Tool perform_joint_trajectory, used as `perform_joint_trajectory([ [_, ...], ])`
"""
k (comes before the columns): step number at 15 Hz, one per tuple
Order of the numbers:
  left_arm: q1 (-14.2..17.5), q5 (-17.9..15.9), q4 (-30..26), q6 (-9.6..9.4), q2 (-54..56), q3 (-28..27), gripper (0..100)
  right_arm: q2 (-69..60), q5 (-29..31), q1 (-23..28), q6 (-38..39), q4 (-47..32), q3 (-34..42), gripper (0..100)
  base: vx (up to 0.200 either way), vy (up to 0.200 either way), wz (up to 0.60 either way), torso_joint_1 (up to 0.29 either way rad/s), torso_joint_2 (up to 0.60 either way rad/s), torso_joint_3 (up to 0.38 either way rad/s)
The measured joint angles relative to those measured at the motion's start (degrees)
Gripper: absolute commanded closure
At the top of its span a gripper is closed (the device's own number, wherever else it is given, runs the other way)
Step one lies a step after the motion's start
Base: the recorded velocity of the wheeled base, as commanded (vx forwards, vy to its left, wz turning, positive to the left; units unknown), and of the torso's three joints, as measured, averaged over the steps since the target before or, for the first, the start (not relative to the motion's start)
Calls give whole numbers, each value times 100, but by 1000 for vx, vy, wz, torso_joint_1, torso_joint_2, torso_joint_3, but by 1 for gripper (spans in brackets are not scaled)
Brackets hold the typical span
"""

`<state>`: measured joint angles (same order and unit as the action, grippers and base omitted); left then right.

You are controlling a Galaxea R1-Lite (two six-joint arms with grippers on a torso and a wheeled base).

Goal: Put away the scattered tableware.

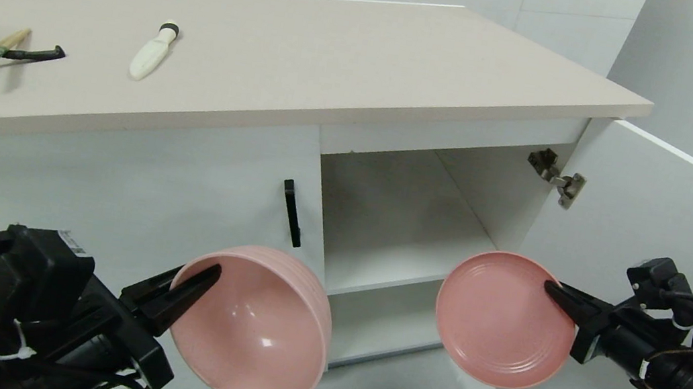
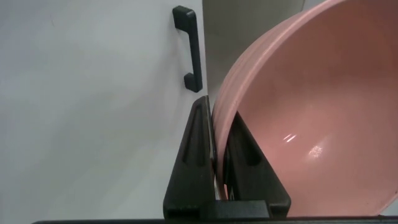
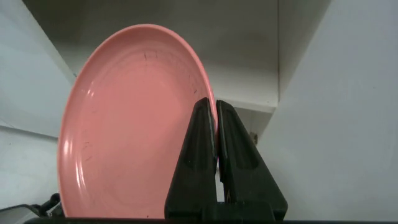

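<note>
Now mid-stowing: left claw (image 1: 212, 271) pinches the pink bowl (image 1: 255, 334) by its rim, right claw (image 1: 549, 288) the pink plate (image 1: 495, 320), both held before the open cabinet (image 1: 489, 194); next, probably slide them onto its shelf (image 1: 393, 248).

Head cam: high, looks fwd + down over countertop (image 1: 311, 60) into open cabinet (image 1: 396, 228), mid range. L wrist cam: v. close on pink bowl (image 2: 323, 106), faces door handle (image 2: 189, 46). R wrist cam: v. close on pink plate (image 3: 130, 118), faces cabinet interior. Shared w/ head: bowl, plate, cabinet front.
</note>
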<state>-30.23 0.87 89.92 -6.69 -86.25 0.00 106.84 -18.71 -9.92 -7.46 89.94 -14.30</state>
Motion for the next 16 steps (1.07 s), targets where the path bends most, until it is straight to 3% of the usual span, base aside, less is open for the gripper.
perform_joint_trajectory([
  [4, 0, -9, -1, -44, 48, -7, 100, 187, 11, -30, 5, -4, -319, 100, 0, 0, 0, 0, 0, 0],
  [7, 0, -9, 5, -50, 87, 0, 100, 352, 2, -429, 11, 2, -510, 100, 0, 0, 0, 0, 0, 0],
  [10, 0, 6, 0, -33, 102, 0, 100, 621, 5, -738, 10, 2, -708, 100, 133, 0, 0, 3, 2, 0],
  [16, -5, 0, 10, -50, 108, -2, 100, 1069, 22, -873, 54, -4, -1125, 100, 0, 0, 0, 0, 0, 0],
])
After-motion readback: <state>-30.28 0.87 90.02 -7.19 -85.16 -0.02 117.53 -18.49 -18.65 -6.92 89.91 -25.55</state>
